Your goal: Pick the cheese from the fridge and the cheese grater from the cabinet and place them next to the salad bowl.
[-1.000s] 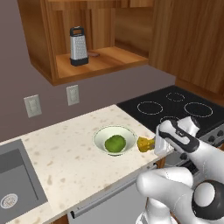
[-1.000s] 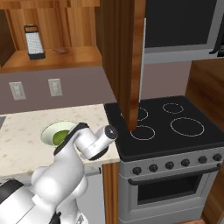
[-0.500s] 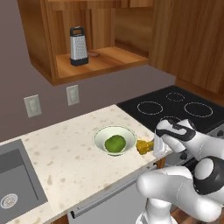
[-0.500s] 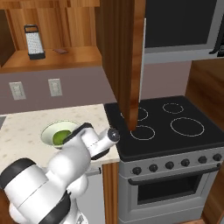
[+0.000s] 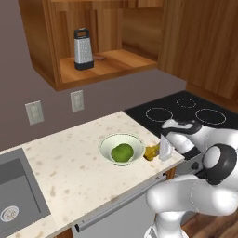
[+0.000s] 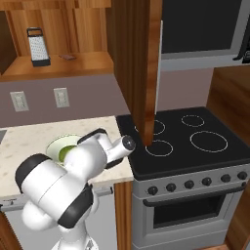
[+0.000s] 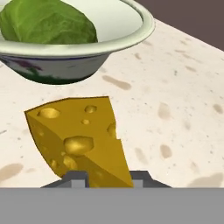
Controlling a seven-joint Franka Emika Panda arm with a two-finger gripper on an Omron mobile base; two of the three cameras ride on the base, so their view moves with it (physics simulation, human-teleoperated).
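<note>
The cheese (image 7: 81,142) sat on the speckled bench (image 5: 69,167), just beside the bowl (image 5: 122,148) on its stove side; in the left base view it showed as a small yellow chunk (image 5: 151,152) between the bowl's rim and the pincer (image 5: 163,149). In the hand view the wedge rested with its base on the bench, holed face toward the camera, and the two dark finger tips (image 7: 78,177) rose on either side of its lower edge, pinching the cheese. The bowl (image 7: 87,48) stood just beyond the wedge, holding a green leafy lump (image 7: 48,22). The arm reached low over the bench edge beside the black stove (image 5: 186,111).

The grater (image 5: 83,49) stood upright on the shelf of the cabinet (image 5: 107,65), above the bench and well apart from the bowl; the right base view showed it (image 6: 38,47) there too. A sink (image 5: 14,190) lay at the bench's far left.
</note>
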